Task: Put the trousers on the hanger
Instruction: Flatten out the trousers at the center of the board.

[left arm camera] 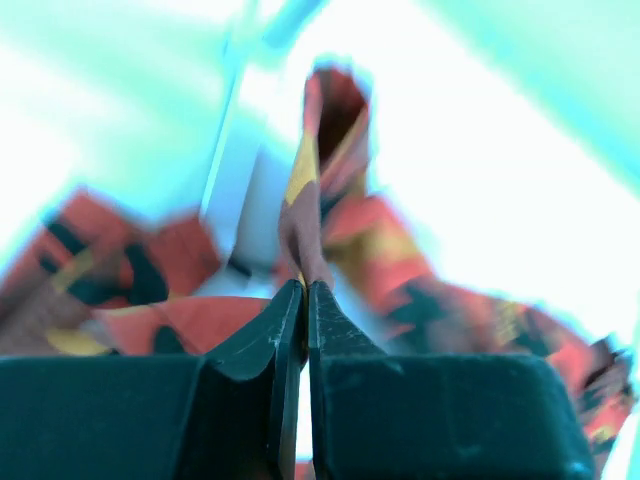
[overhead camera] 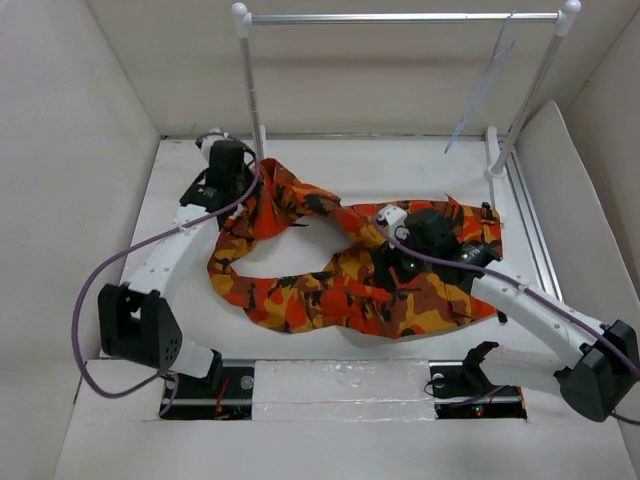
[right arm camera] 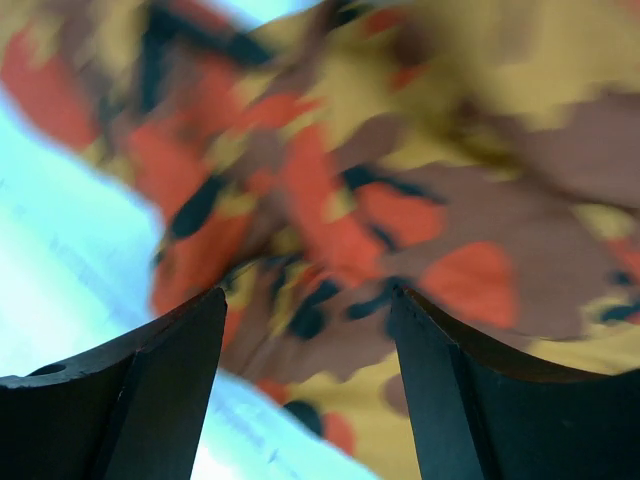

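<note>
The hanger (overhead camera: pixel 483 88) hangs on the rack (overhead camera: pixel 400 17), behind the trousers (overhead camera: pixel 340 280) sprawled on the table (overhead camera: pixel 400 165). The left gripper (left arm camera: pixel 305 290), reaching far left, pinches a trouser fold; the right gripper (right arm camera: pixel 307 297) hangs over them, jaws apart.

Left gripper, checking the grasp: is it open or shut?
Shut: the left gripper pinches a fold of the trousers between closed jaws.

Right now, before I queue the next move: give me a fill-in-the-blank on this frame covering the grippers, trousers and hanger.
1. The left gripper is ____ on a fold of the trousers.
2. The right gripper is over the trousers with its jaws ____.
3. On the rack, the hanger hangs from the ____.

Missing words: shut; open; crossbar.
</note>
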Robot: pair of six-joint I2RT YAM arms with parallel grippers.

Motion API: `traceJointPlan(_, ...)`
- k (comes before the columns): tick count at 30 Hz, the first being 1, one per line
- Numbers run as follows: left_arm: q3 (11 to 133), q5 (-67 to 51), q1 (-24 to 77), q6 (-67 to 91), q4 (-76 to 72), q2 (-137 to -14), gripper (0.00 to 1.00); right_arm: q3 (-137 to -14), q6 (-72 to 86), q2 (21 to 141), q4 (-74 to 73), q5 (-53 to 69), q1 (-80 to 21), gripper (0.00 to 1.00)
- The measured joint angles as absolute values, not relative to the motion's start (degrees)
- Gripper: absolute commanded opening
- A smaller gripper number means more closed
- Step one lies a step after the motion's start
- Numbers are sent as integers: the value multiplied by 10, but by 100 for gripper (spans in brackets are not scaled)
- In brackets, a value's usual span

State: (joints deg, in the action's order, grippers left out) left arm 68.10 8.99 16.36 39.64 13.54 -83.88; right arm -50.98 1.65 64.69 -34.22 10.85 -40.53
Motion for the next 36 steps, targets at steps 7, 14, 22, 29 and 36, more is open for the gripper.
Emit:
traceJointPlan(7, 857, 168, 160, 326, 176, -776, 0, -520, 7, 688, -290, 97, -275, 73)
traceJointPlan(14, 830, 305, 136, 224, 95, -688, 0, -530, 13, 736, -255, 121, -252, 73)
traceJointPlan(22, 799, 226, -92, 292, 112, -793, 0, -529, 13, 729, -248, 109, -252, 73)
traceJointPlan(29, 963, 121, -166, 313, 199, -1009, 0, -499, 13, 718, -248, 96, -251, 73)
traceJointPlan(36, 927, 10, -136, 320, 169, -966, 0, -494, 16, 740, -227, 84, -250, 60)
